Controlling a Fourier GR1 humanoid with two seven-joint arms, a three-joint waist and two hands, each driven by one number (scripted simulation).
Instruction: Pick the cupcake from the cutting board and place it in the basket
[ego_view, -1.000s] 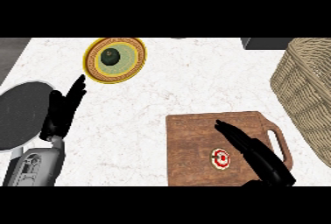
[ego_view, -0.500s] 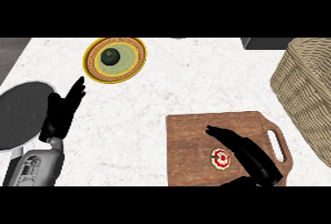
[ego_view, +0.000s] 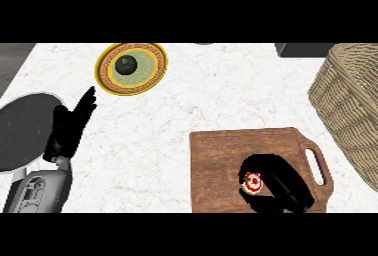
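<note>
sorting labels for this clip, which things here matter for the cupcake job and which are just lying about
In the job:
- small red-and-white cupcake
- brown wooden cutting board
- woven wicker basket
- right hand, curled round the cupcake

Lying about:
- round yellow-rimmed plate with a dark green fruit
- dark round pan
- left hand, resting open

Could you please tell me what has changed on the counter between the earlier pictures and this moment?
The right hand has moved left over the brown wooden cutting board and curled its fingers round the red-and-white cupcake. The left hand stayed open beside the dark round pan. The yellow-rimmed plate, the wicker basket and the board have not moved.
</note>
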